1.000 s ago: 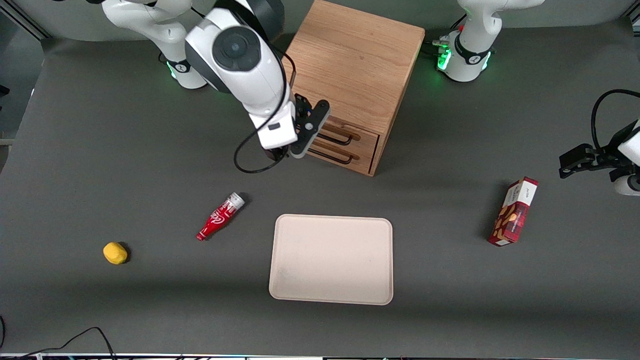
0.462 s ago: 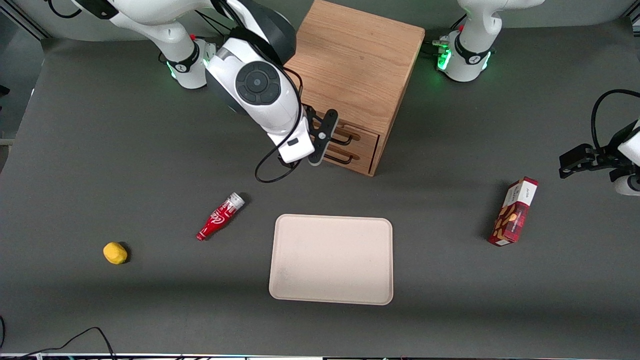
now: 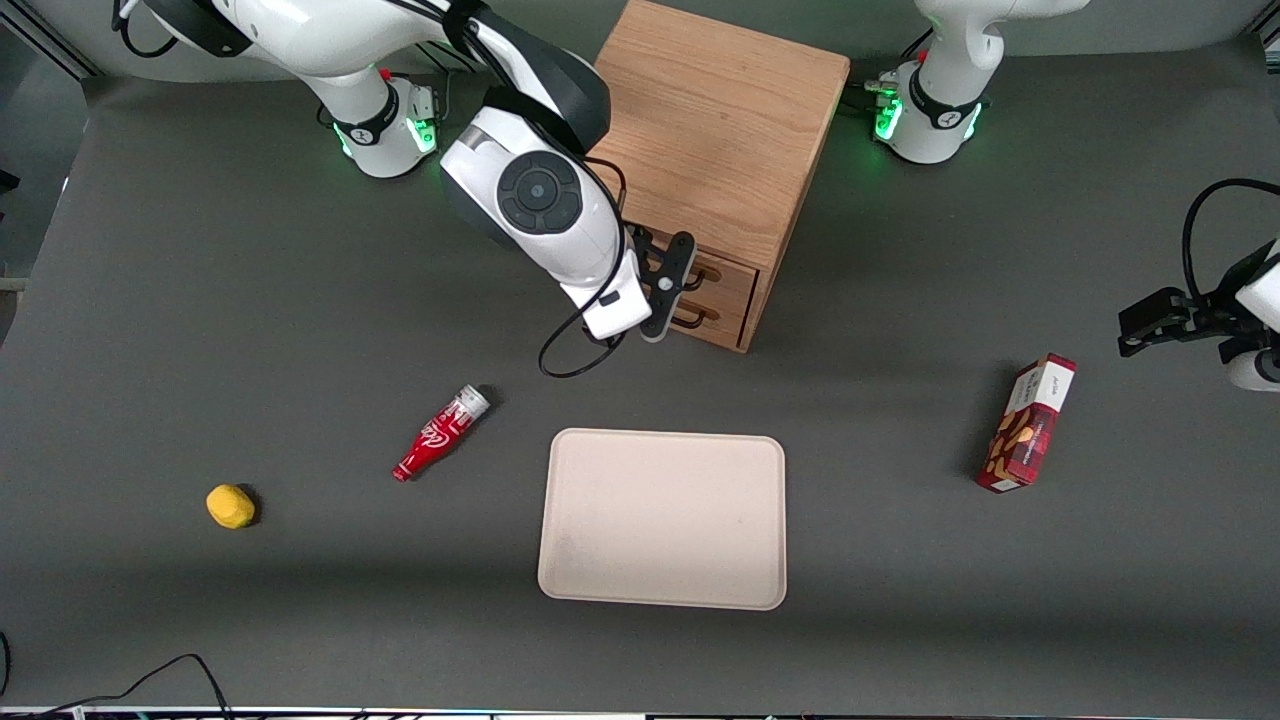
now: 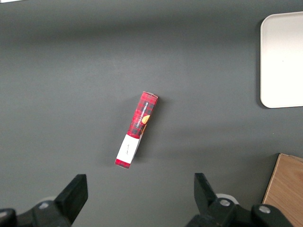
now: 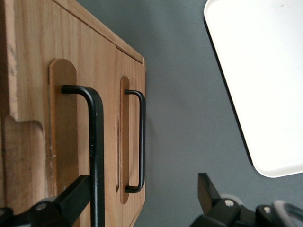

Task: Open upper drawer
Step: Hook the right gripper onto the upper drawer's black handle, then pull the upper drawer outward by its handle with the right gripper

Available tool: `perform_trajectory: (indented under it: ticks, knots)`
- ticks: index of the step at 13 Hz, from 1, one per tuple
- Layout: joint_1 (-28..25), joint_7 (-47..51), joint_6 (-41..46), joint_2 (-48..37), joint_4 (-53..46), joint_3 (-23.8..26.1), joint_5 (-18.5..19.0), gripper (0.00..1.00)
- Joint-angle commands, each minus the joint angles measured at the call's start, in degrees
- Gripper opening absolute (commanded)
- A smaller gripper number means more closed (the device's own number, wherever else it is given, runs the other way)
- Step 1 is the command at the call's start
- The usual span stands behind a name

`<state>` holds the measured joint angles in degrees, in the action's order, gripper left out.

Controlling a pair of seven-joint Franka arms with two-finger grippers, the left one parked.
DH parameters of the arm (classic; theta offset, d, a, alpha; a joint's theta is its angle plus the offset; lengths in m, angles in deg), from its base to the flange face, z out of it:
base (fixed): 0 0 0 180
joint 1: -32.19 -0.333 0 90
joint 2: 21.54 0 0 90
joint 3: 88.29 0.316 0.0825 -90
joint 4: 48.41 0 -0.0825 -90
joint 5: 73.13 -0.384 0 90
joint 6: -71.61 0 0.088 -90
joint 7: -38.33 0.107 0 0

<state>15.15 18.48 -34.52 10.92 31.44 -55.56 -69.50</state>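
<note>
Oak makes up the cabinet [image 3: 715, 140], which stands near the desk's edge farthest from the front camera, between the two arm bases. The upper drawer [image 3: 725, 272] is the top one of two in its front, and it looks shut, its face flush with the frame. The lower drawer [image 3: 715, 315] sits just beneath it.

The gripper [image 3: 668, 290] hangs right in front of the drawer faces. In the wrist view its fingers [image 5: 75, 197] are spread apart, with the black bar of the upper handle [image 5: 96, 142] running close along one finger and not pinched. The lower handle [image 5: 140, 142] lies between the fingers' line and the desk, untouched.

The drawer is probably light, a shallow wooden box that should slide straight out with modest force. Its handle is a thin, stiff wire bar, smooth and likely a little slippery. The best hold is around the middle of the straight span, closing across the bar, then pulling squarely away from the cabinet's front so the drawer does not jam.
</note>
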Motion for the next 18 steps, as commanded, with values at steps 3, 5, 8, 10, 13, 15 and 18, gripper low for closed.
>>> perform_trajectory:
  ticks: [3,5,8,10,13,15,18]
  knots:
    - [-0.2,-4.4,-3.3,1.9,-0.1,-0.4,1.2,1.00]
    - [-0.3,-4.7,-3.3,1.9,-0.1,-0.4,1.1,1.00]
    - [-0.3,-5.0,-3.7,2.2,-0.1,-0.5,1.2,1.00]
    - [-0.2,-5.8,-4.1,2.5,-0.1,-0.6,1.3,1.00]
    - [0.1,-7.7,-4.1,2.4,-0.5,-2.1,1.2,1.00]
    - [0.2,-9.0,-5.7,2.5,-0.7,-3.1,1.3,1.00]
    - [0.1,-9.7,-8.7,2.5,-1.6,-6.0,1.2,1.00]
